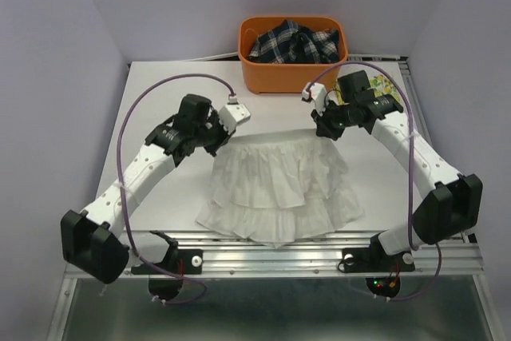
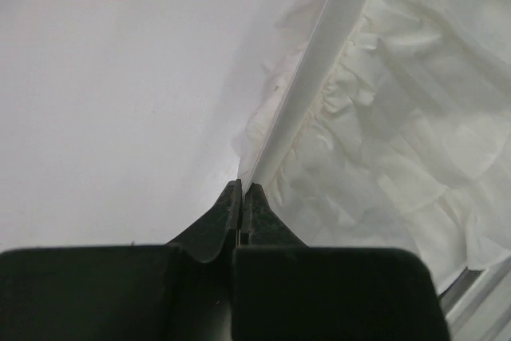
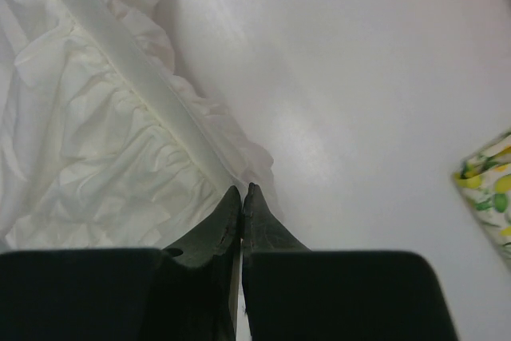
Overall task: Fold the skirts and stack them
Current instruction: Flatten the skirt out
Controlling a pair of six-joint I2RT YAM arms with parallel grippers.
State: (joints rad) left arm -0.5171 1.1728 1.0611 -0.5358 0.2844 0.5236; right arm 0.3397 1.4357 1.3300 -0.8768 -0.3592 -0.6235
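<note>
White table (image 1: pixel 180 197), white crinkly skirt (image 1: pixel 279 189) held up by its waistband centre-near, orange basket (image 1: pixel 291 77) far centre at table edge, lemon-print skirt (image 3: pixel 487 185) far right, only partly vis.

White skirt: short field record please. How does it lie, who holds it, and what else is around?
white skirt: hanging from both hands, waistband toward the basket
left hand: shut on waistband's left corner
right hand: shut on waistband's right corner
lemon-print skirt: far right, unheld
orange basket: far edge, plaid cloth inside
</note>
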